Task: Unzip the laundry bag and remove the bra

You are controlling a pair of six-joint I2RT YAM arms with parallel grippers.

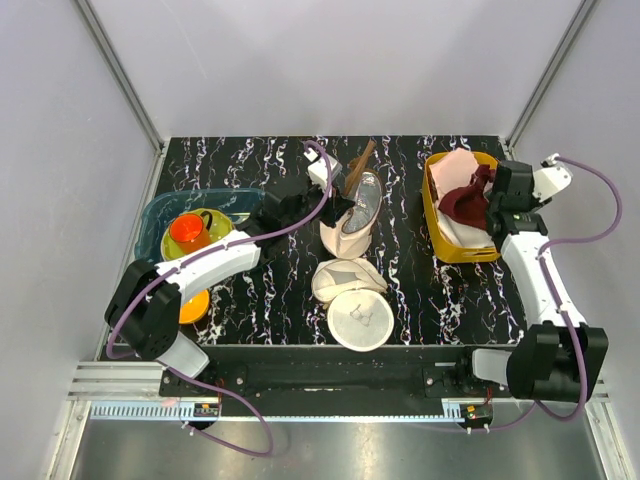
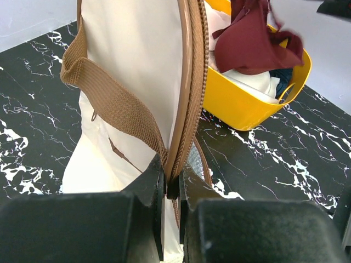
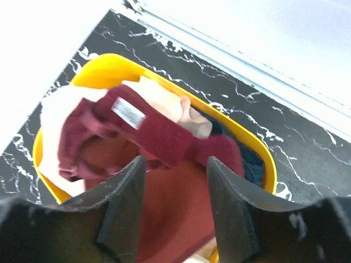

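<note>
Cream mesh stands on edge at the middle of the black marble table [image 1: 240, 160], where the laundry bag [image 1: 346, 232] is held upright by the left gripper [image 2: 171, 181], its jaws nearly closed and pinching the brown zipper band [image 2: 189, 82] at the bag's upper rim. A brown webbing strap [image 2: 109, 101] hangs across the bag's face. Seen from above, a grey mesh panel leans away from the top of the bag, which suggests the zip is at least partly open, though how far cannot be told. Well apart, at the table's right side, the right gripper [image 3: 174, 164] hovers over the yellow tub [image 1: 455, 250] with its fingers spread wide around a maroon garment [image 3: 164, 137]; whether they touch the cloth is unclear. Pale pink fabric lies in the tub's far corner, partly under the maroon piece that reads as the bra. Two whiter mesh bags [image 1: 348, 278] sit near the front edge, untouched. Judged from this layout, the task looks to be in its closing step, with the bra out of the bag and in the tub. The next move would call for the right arm to rise clear of the tub without snagging fabric, and for the left to let go of the band.
</note>
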